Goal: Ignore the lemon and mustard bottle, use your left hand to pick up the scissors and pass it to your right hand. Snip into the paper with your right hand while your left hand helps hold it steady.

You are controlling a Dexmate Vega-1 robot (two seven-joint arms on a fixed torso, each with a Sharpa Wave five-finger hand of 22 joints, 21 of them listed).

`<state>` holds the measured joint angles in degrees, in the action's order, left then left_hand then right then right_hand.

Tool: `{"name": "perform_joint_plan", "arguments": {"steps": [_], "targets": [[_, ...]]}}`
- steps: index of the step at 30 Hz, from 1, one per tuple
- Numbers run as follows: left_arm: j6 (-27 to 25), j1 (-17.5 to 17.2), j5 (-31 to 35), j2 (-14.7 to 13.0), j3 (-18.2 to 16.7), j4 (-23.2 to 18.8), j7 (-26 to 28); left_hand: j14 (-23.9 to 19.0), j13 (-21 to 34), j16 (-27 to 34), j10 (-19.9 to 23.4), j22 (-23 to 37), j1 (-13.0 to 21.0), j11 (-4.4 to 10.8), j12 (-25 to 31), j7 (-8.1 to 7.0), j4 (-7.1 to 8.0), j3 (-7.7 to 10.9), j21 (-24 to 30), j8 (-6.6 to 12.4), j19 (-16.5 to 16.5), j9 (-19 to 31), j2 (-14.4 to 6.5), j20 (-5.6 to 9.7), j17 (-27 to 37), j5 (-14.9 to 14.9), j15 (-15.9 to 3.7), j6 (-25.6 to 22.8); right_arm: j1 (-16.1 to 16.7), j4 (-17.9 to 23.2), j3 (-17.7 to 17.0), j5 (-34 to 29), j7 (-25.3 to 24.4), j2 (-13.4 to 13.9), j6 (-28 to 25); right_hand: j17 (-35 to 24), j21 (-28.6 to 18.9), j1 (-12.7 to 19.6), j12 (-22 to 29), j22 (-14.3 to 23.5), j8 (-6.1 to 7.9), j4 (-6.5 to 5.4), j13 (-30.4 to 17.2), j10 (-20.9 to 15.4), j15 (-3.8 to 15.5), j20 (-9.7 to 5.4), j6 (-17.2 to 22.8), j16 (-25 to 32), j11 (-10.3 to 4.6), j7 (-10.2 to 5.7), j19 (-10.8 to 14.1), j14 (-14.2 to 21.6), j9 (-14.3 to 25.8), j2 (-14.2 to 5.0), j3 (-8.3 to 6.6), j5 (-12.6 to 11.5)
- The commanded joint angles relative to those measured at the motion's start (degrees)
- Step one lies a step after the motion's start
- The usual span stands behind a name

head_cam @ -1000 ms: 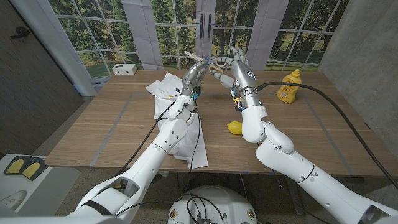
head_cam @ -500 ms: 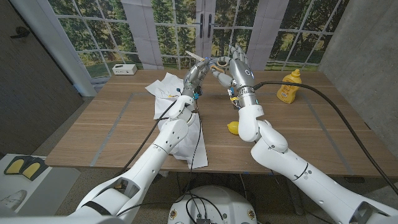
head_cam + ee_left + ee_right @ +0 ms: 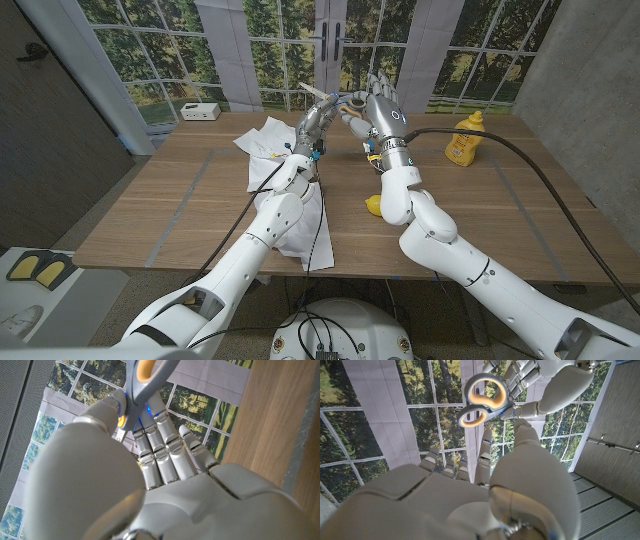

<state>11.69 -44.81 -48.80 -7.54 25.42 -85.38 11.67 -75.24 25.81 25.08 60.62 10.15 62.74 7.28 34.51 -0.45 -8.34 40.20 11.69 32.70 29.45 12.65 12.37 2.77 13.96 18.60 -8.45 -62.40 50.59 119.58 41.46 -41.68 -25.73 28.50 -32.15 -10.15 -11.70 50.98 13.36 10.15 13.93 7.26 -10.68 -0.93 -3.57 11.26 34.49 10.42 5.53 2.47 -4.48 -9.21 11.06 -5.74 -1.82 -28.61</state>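
Scissors point(image 3: 335, 100): we see them lifted above the far middle of the table, blades pointing up and left, grey handles with orange-lined loops turned toward our right hand.
Left hand point(image 3: 316, 121): closed around the scissors near the pivot; in the left wrist view the thumb and fingers point(image 3: 152, 445) pinch the grey shank just below an orange loop.
Right hand point(image 3: 385, 113): raised just right of the scissors, fingers apart and holding nothing; in the right wrist view the loops point(image 3: 480, 402) hang just beyond its fingertips, and we cannot tell whether a fingertip touches them.
Paper point(image 3: 268, 140): crumpled white sheet lying on the table to the left, under and beside our left arm, uncut as far as we can see.
Lemon point(image 3: 375, 206): on the table near the right forearm, partly hidden by it.
Mustard bottle point(image 3: 463, 138): standing at the far right, well apart from both hands.
Done, as we judge it: the pick-up by the left hand.
Left to do: the hand-over itself, then steadying the paper and snipping.
Change from the earlier frames: our right arm has swung left, so the forearm now covers more of the lemon; the left hand and scissors have stayed put.
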Motion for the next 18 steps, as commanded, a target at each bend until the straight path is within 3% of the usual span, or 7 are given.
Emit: {"name": "perform_joint_plan", "arguments": {"steps": [1, 18], "targets": [[-0.06, -0.06, -0.18, -0.09, -0.01, 0.24, -0.26, -5.52, 0.17, 0.27, 2.66, 0.16, 3.0, 3.19, 0.17, -4.95, 0.23, 0.44, -0.24, 0.46, -0.39, 0.14, -3.21, 8.02, 0.29, 0.23, -5.18, -6.99, -1.4, -1.27, 0.86, -0.97, 1.55, -0.48, -1.96, -0.01, -0.05, 0.27, -0.2, -0.02, -0.28, 0.14, 0.07, -0.01, -0.31, -0.14, 0.02, 0.19, 0.05, -0.05, 0.02, -0.04, 0.29, -0.2, 0.38, -0.31], [-0.03, 0.17, -0.56, 0.03, 0.02, 0.77, -1.12, -5.41, 0.2, 0.22, 2.59, 0.16, 3.01, 3.2, 0.18, -5.05, 0.24, 0.45, -0.25, 0.3, -0.43, 0.14, -3.2, 8.01, 0.22, 0.21, -5.17, -7.01, -3.16, -3.35, 2.37, -2.1, 1.65, -1.51, -4.76, -0.03, 0.15, 0.24, -0.27, -0.01, -0.27, -0.03, 0.08, -0.12, -0.36, -0.34, 0.73, 0.1, 0.23, 0.31, -0.04, -0.07, 0.29, -0.38, 0.58, -0.42]]}}
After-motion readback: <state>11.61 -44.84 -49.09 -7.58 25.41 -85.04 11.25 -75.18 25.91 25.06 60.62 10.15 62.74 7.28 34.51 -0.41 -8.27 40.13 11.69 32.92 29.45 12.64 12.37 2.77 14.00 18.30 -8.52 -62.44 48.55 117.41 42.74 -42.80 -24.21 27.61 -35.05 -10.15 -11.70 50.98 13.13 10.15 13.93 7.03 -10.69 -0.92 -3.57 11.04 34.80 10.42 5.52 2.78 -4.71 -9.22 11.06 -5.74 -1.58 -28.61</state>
